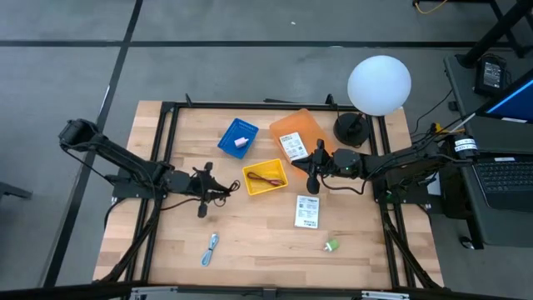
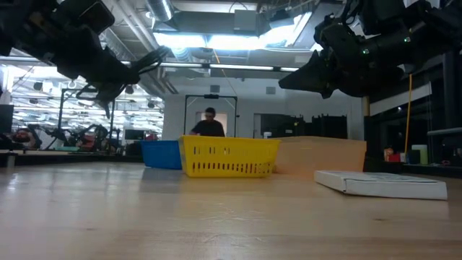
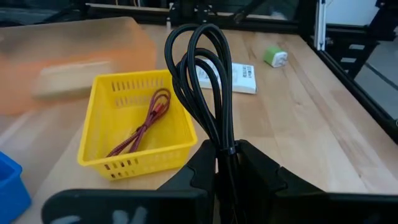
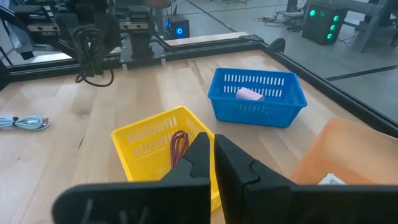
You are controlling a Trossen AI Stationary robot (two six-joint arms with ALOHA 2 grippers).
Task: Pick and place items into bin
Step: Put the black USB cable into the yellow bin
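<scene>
The wooden table (image 1: 258, 242) carries blue (image 1: 238, 137), yellow (image 1: 266, 177) and orange (image 1: 301, 133) bins mid-frame, a white packet (image 1: 306, 211), perhaps a green piece (image 1: 332, 245) lower right, and a blue-silver piece (image 1: 210, 248) lower left.

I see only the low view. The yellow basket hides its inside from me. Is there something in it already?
Observer: Yes, a dark-red cord lies inside the yellow basket.
Operator: Does the left gripper hold anything?
Observer: The left gripper is shut on a looped black cord, beside the basket.
Operator: And the blue bin?
Observer: The blue bin holds a small pink block.
Operator: The right gripper?
Observer: The right gripper is shut, empty, above the yellow basket's rim.
</scene>
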